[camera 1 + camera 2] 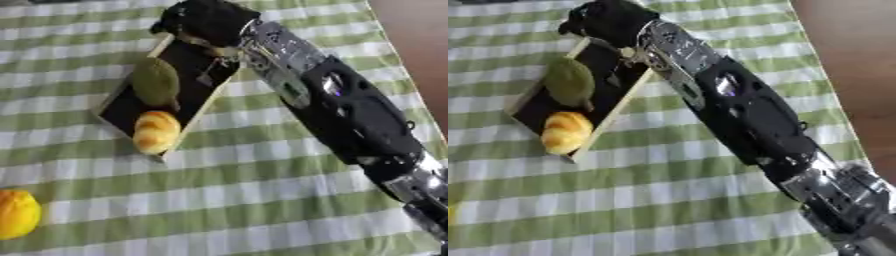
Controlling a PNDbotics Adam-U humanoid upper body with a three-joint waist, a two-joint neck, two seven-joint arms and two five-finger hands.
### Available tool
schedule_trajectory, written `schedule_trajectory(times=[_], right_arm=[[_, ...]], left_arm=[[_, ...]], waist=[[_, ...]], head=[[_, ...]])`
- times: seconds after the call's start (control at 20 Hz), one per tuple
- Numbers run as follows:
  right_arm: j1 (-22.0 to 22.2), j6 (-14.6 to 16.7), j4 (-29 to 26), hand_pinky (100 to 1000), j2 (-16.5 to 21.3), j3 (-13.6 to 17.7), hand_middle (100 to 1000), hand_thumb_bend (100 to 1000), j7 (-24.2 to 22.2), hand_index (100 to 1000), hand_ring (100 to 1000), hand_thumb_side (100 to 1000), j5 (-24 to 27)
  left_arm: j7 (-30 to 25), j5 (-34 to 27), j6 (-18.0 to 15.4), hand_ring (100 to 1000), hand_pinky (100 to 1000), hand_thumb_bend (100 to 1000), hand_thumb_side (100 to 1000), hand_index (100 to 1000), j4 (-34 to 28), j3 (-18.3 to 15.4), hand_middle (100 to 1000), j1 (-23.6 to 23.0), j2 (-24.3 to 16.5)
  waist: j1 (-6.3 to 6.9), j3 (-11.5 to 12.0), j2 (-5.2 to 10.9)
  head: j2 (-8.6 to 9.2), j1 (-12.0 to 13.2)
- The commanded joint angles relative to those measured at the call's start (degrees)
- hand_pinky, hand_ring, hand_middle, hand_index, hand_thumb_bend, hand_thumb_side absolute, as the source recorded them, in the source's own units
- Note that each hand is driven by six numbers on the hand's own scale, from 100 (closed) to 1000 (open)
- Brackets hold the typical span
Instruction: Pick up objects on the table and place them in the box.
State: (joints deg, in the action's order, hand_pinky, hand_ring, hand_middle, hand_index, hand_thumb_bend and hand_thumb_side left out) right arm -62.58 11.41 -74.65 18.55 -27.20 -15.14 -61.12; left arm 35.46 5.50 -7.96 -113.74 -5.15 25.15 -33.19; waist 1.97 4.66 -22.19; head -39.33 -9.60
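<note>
Down at the lower left edge of the left eye view, a yellow lemon-like fruit (17, 214) lies alone on the green-and-white checked cloth of the table (262, 200), well apart from everything else and not yet in the box. Up and to the right of it sits the box (203, 102), a shallow dark tray with pale wooden walls, its long axis running diagonally from lower left to upper right. Inside it already lie a golden croissant-like bread (156, 131) at the near end and a dull green fruit (156, 82) just beyond it. Over the box's far end hangs the right hand (206, 20), its arm stretching back toward the lower right; whether its fingers are curled or straight I cannot tell, as they merge into one dark mass. No left hand shows in either view. As the yellow fruit lies on the robot's left, far from the right hand, the left arm seems better placed to fetch it.
</note>
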Motion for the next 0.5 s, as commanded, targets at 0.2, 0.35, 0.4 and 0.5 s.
schedule_trajectory(times=[0.2, 0.35, 0.4, 0.5], right_arm=[[-2.42, -5.62, -7.72, 888, 4.90, 4.60, 797, 214, 2.65, 912, 881, 100, 9.33], [-2.65, -9.00, -12.69, 887, 8.86, 6.49, 791, 117, 3.75, 898, 877, 100, 16.84], [-2.52, -10.02, -14.27, 887, 10.26, 6.99, 791, 112, 3.92, 898, 878, 100, 19.28], [-1.92, -11.73, -17.53, 888, 13.41, 7.95, 790, 100, 4.17, 893, 877, 100, 23.63]], left_arm=[[-0.21, 0.02, 0.17, 777, 859, 614, 506, 896, -0.85, -0.23, 733, -0.22, -1.88], [-0.32, 0.13, 0.39, 776, 859, 613, 508, 896, -0.85, -0.16, 733, -0.86, -2.41], [-0.44, 0.16, 0.48, 776, 859, 613, 508, 896, -0.85, -0.09, 733, -1.02, -2.58], [-0.83, 0.26, 0.69, 776, 859, 612, 511, 896, -0.85, 0.17, 732, -1.44, -3.16]], waist=[[-0.08, -0.25, 1.95], [-0.25, -0.67, 2.23], [-0.28, -0.77, 2.29], [-0.28, -1.03, 2.43]], head=[[-0.88, 2.43], [-1.22, 3.71], [-1.32, 3.99], [-1.56, 4.69]])
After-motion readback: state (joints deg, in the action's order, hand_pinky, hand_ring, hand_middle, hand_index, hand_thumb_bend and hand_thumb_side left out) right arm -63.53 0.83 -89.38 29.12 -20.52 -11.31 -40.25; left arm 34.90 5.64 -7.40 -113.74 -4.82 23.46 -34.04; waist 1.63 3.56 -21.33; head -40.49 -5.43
